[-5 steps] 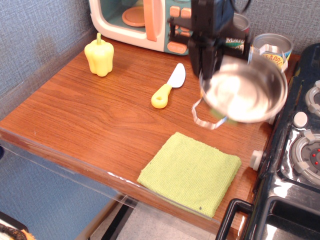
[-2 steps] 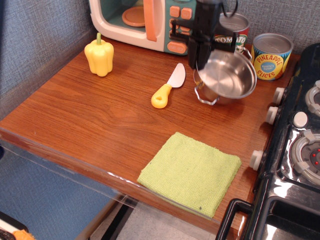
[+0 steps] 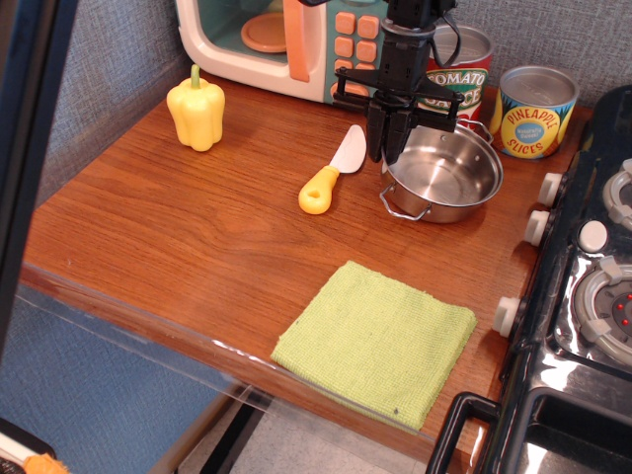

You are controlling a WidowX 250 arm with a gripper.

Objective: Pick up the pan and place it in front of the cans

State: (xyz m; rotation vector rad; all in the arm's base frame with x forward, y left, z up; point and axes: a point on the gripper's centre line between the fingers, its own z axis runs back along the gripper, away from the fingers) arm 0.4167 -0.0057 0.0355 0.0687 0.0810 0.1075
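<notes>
The pan, a shiny shallow steel pot with wire loop handles, sits flat on the wooden table. It is just in front of the red Tomato Sauce can and left of the yellow-and-blue Pineapple Slices can. My gripper hangs straight down over the pan's left rim. Its fingers are closed, one on each side of the rim. The tomato can is partly hidden behind the arm.
A yellow-handled toy knife lies just left of the pan. A toy microwave stands at the back, a yellow pepper at the back left, a green cloth at the front. A toy stove borders the right. A dark blurred bar crosses the left edge.
The pan came down from a tilted hold in the air to rest flat on the table before the cans. The fingers are still closed on its rim. A dark bar appeared at left.
</notes>
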